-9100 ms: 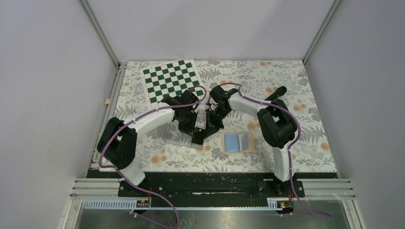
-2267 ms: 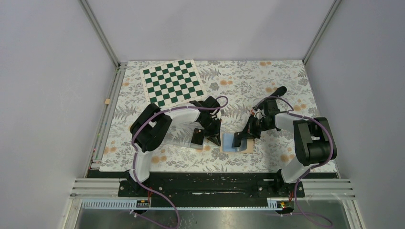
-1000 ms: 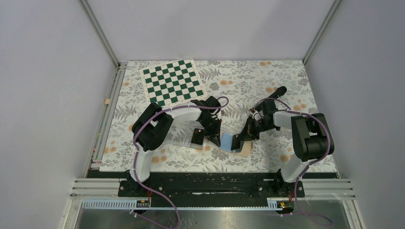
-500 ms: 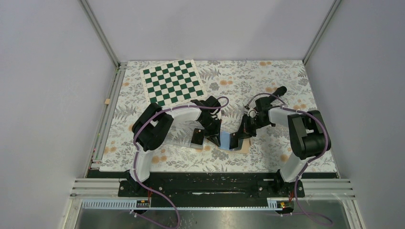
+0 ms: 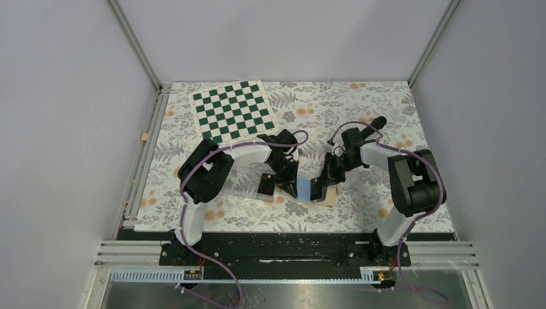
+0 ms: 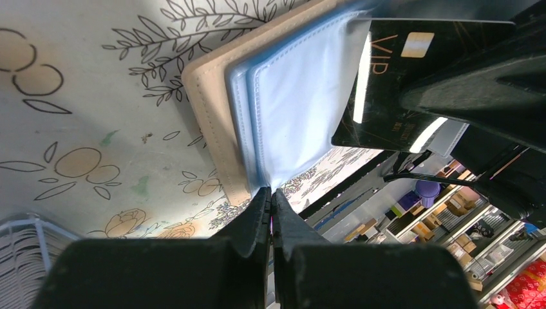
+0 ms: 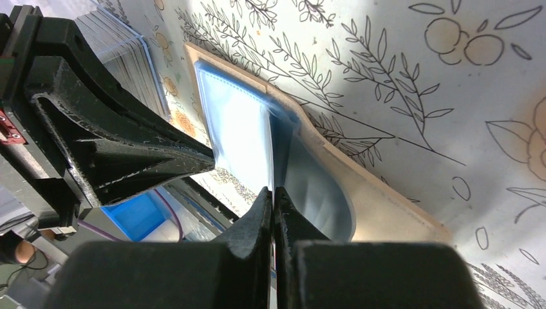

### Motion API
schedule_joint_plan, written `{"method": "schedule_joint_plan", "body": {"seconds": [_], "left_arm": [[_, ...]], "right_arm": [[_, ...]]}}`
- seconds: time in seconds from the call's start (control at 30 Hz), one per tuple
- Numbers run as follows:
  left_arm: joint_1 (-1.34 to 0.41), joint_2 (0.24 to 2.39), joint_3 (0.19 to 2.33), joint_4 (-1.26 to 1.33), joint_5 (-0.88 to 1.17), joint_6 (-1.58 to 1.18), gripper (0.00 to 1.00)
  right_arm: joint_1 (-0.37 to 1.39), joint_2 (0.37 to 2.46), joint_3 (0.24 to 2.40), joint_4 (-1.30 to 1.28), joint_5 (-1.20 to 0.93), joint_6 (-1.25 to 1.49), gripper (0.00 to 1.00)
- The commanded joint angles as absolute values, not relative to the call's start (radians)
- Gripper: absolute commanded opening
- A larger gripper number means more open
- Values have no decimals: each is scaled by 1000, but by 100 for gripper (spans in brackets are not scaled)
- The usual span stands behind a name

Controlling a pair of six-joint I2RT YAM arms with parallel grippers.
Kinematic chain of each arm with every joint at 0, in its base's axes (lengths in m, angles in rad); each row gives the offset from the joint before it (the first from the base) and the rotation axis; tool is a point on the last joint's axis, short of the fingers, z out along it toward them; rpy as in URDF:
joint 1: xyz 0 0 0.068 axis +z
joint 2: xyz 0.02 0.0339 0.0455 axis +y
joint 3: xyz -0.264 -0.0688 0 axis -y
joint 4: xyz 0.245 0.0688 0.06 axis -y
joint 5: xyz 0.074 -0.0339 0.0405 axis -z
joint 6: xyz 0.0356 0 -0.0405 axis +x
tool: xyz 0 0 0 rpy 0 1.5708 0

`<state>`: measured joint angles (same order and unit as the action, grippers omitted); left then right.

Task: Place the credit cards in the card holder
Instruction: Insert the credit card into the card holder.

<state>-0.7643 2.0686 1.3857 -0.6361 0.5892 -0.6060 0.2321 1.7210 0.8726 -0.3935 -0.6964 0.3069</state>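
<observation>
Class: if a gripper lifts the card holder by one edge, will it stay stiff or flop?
Probably floppy: the card holder curves off the table and its blue lining bows. Likely light: the left gripper, pinching one edge, props a flap up.

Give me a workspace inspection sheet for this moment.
Surface: floral table cover, lying flat.
Job's things: card holder open, blue lining showing; one credit card at its pocket mouth; another black card by the clear tray.
Clutter: chessboard mat; black microphone.
Grippers: left gripper shut on the holder's lining; right gripper shut on the credit card.
Cables: purple cables along both arms, no snag seen.
Surroundings: grey walls; metal frame.
</observation>
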Motion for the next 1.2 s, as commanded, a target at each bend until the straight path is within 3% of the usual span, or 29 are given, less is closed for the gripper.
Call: {"method": "schedule_joint_plan", "body": {"seconds": [0.0,0.8,1.17], "left_arm": [[-771,2123,1380,-612,583,-580,0],[-771,2132,1381,-612,594,-579,0],[-769,2134,1380,-612,594,-582,0]], "right_arm": [[241,1682,914,-450,-602,244,0],[243,1704,851,-260,-696,407,0],[241,1690,820,-313,-712,453,0]]}}
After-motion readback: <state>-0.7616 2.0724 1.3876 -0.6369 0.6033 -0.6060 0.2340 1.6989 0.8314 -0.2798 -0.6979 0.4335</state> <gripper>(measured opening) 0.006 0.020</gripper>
